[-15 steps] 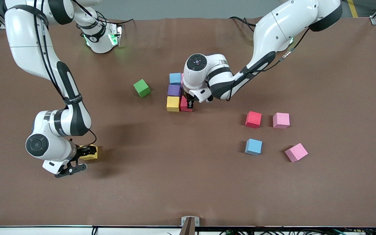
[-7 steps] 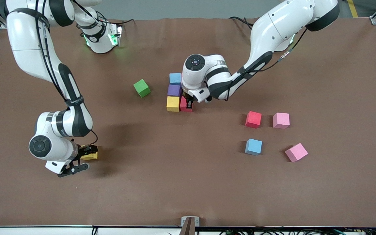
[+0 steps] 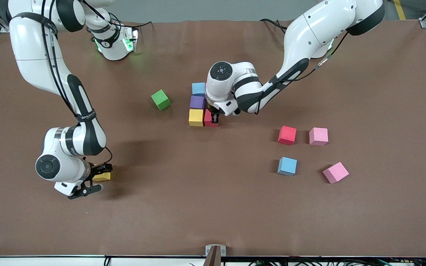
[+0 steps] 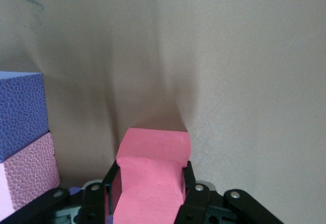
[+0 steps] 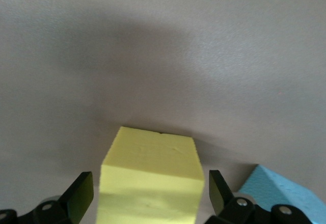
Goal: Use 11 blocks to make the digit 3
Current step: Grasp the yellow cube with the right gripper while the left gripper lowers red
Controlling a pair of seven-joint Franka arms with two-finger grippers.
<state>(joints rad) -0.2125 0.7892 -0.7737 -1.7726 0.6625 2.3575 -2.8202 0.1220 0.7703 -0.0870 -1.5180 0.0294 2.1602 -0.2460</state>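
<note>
My left gripper (image 3: 215, 119) is shut on a red block (image 3: 209, 120) and holds it beside the yellow block (image 3: 196, 117) of the middle cluster. In the left wrist view the gripper (image 4: 151, 179) has both fingers pressed on the red block (image 4: 153, 173). A purple block (image 3: 197, 102) and a light blue block (image 3: 198, 88) continue the cluster toward the bases. My right gripper (image 3: 95, 179) is open around a second yellow block (image 3: 102, 176) on the table. In the right wrist view the gripper (image 5: 148, 188) shows gaps on both sides of that block (image 5: 150, 183).
Loose red (image 3: 287, 135), pink (image 3: 318, 136), light blue (image 3: 287, 166) and tilted pink (image 3: 335, 172) blocks lie toward the left arm's end. A green cube (image 3: 160, 99) sits beside the cluster. A light blue block (image 5: 280, 196) lies beside the right gripper. Purple (image 4: 20, 109) and pink (image 4: 28, 170) blocks flank the left gripper.
My right hand has shifted slightly around the yellow block, fingers still open. My left gripper has stayed on the red block at the cluster.
</note>
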